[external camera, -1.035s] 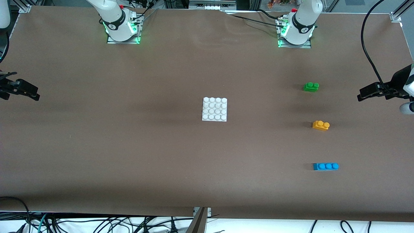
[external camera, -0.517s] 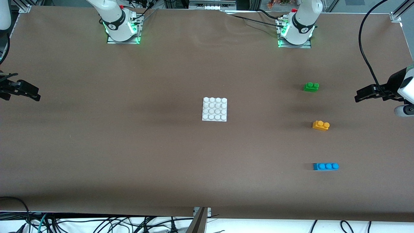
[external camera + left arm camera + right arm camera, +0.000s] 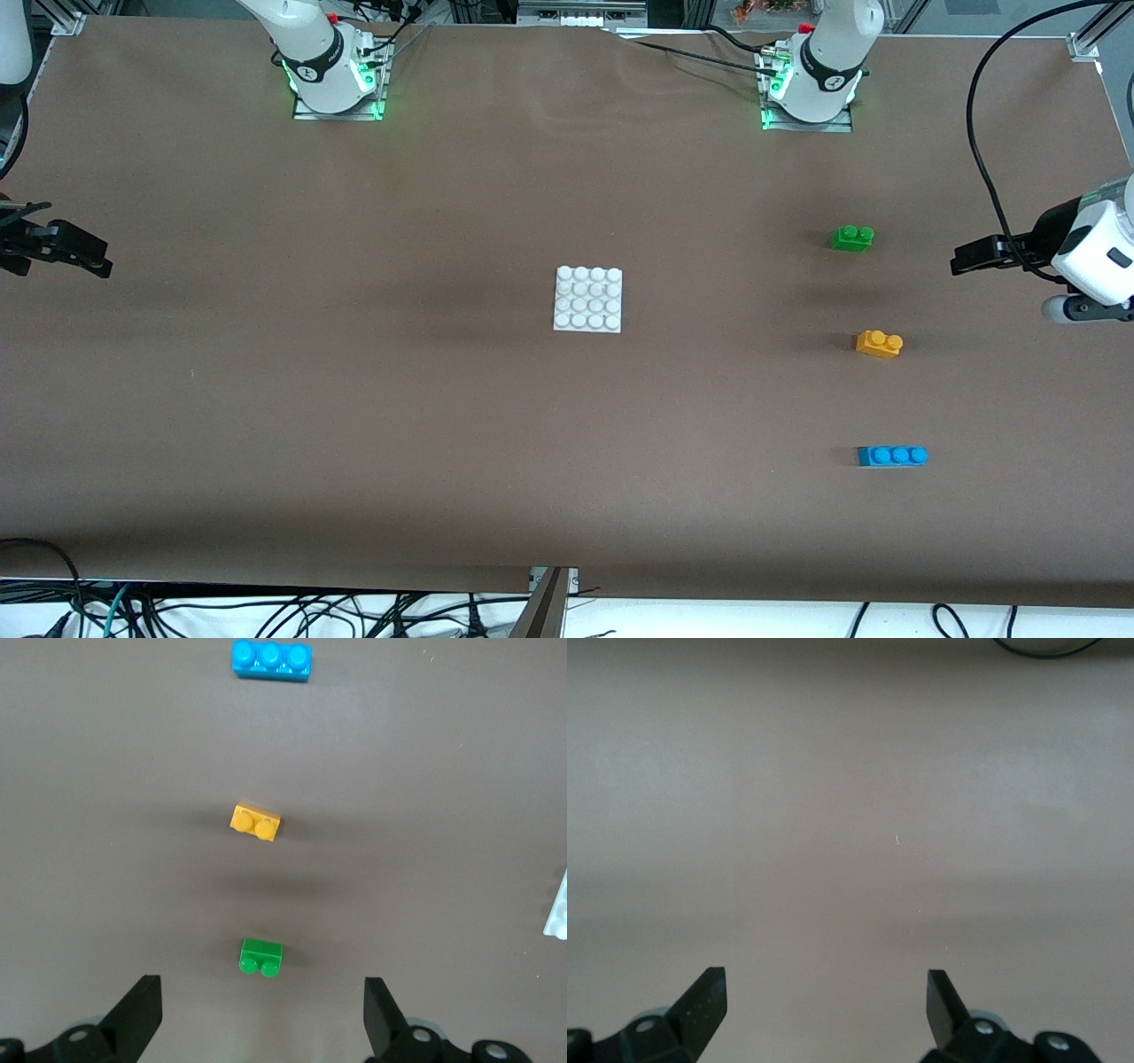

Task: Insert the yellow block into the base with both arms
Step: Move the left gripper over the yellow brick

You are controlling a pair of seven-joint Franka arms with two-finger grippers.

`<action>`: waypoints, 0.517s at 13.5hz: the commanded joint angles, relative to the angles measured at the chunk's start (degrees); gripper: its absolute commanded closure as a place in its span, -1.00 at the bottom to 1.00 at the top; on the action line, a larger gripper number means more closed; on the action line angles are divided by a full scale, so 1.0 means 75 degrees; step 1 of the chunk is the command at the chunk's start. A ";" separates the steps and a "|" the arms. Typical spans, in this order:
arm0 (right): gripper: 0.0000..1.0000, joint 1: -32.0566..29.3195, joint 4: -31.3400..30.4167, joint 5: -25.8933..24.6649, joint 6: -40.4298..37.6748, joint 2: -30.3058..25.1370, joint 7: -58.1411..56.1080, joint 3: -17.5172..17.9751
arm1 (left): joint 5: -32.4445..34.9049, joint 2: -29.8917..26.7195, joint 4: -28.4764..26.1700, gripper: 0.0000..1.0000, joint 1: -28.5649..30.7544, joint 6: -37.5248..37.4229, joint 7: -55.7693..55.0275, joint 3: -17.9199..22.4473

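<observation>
base (image 3: 588,299) mid-table; three bricks in row toward left arm's end, yellow block (image 3: 879,343) between other two.

A brown mat (image 3: 354,425) covers the table. Aluminium frame posts (image 3: 1085,42) stand at its corners farthest from the front camera. Black cables (image 3: 266,611) lie tangled along the edge nearest that camera.

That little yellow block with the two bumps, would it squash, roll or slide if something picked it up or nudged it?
The yellow block looks like moulded hard plastic, so it would probably stay stiff, not squash. Its flat, boxy sides rest squarely on the brown table cover, so it seems unlikely to roll. Being small, it is likely light and may slide when nudged.
</observation>
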 commanded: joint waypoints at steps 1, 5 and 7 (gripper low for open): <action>-1.00 -0.0135 0.0142 -0.0018 -0.0111 0.0040 -0.0063 0.0130 | -0.0066 -0.0301 -0.0519 -1.00 0.0055 0.0128 0.0063 -0.0063; -1.00 -0.0135 0.0142 -0.0018 -0.0111 0.0040 -0.0063 0.0130 | -0.0078 -0.0301 -0.1372 -1.00 0.0055 0.1110 0.0063 -0.0063; -1.00 -0.0135 0.0142 -0.0018 -0.0100 0.0040 -0.0063 0.0130 | -0.0125 -0.0347 -0.1888 -1.00 0.0055 0.1719 0.0097 -0.0086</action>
